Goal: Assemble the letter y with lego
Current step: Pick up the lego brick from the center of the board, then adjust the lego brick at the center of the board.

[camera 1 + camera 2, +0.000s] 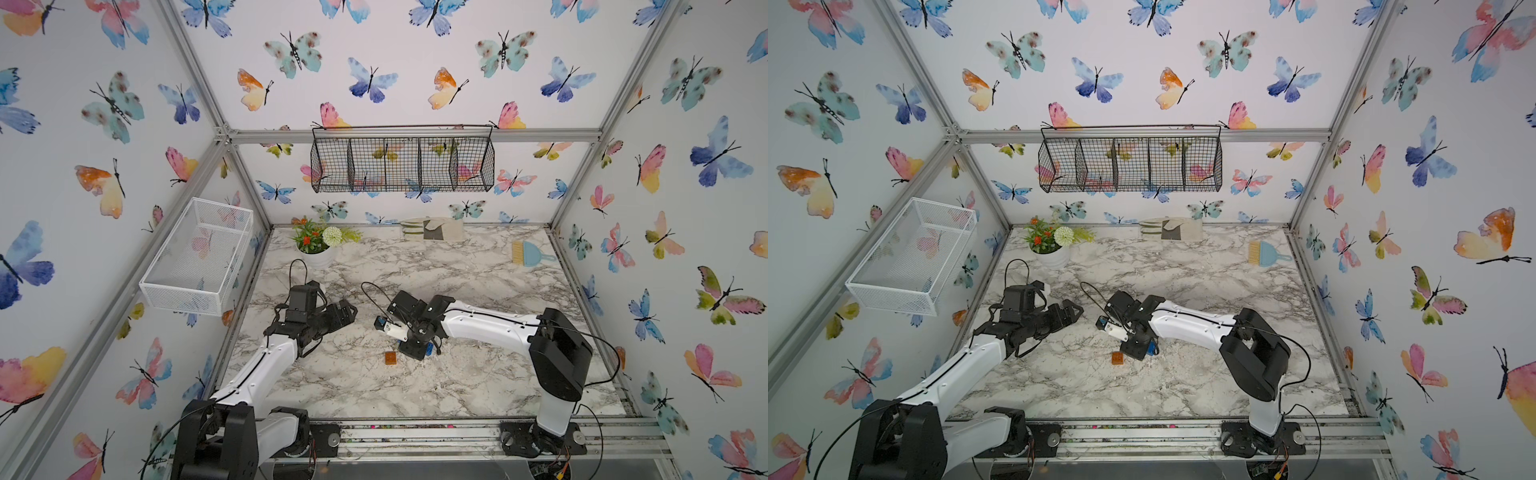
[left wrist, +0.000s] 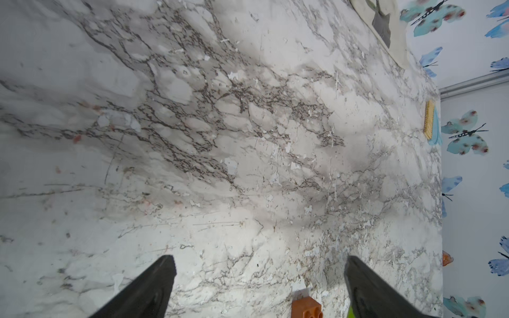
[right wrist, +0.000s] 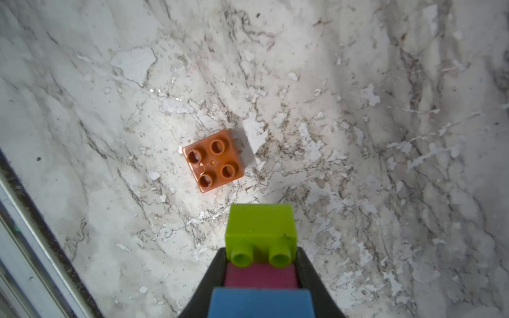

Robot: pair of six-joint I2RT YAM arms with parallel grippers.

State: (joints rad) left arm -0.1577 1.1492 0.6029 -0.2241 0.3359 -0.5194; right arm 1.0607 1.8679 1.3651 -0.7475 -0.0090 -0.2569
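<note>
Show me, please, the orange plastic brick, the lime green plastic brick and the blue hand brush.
Orange plastic brick (image 3: pixel 213 162): right wrist view, studded top.
Lime green plastic brick (image 3: pixel 260 224): right wrist view, smooth side.
Blue hand brush (image 1: pixel 532 252): a top view, blue body.

orange brick (image 3: pixel 213 161), 4 studs up, green-pink-blue stack (image 3: pixel 260 275) joined

No text, label, brand or number can be read (in any view)
</note>
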